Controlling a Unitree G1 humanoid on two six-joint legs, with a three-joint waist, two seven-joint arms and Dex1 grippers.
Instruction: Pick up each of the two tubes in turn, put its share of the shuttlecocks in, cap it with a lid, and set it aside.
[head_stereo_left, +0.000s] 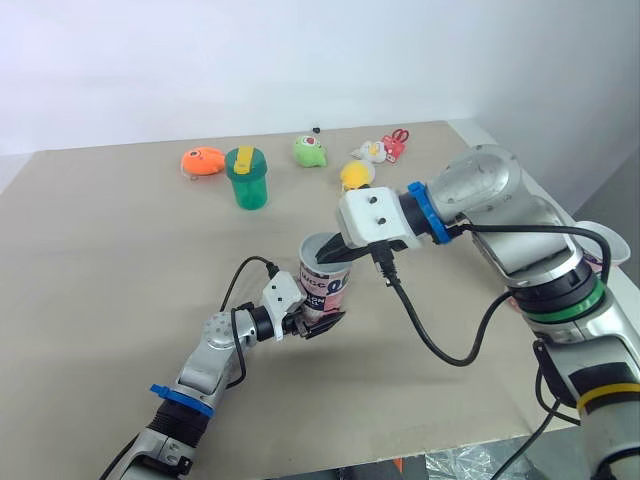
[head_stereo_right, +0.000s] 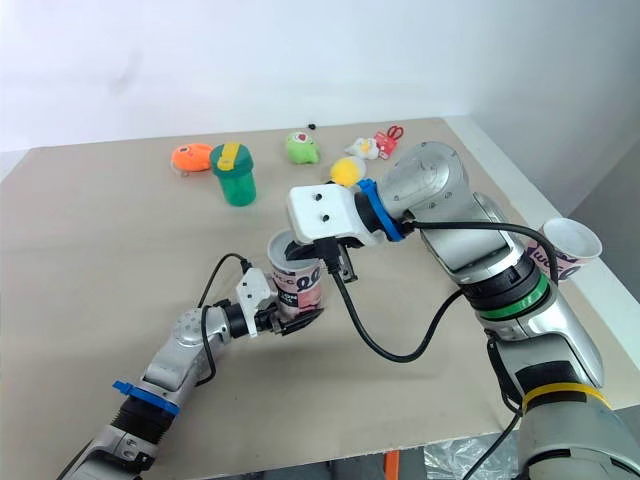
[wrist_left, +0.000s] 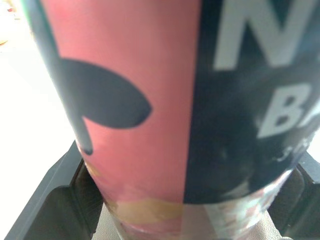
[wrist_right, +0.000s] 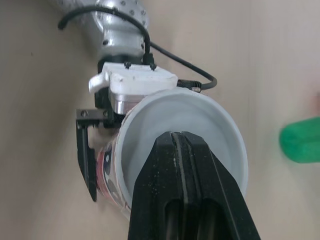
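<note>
My left claw (head_stereo_left: 322, 322) is clenched low on the tube (head_stereo_left: 325, 285), which stands upright over the table (head_stereo_left: 100, 250) — its base is hidden behind my fingers. My right claw (wrist_right: 181, 137), pressed closed, pokes into the tube's mouth — blocking the bottom. Farther back stands a green cup (head_stereo_left: 247, 178).

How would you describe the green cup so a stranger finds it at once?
On the table, small toys lie along the far side. The green cup stands upright beside the orange toy; it alone is a container, with yellow on top.
</note>
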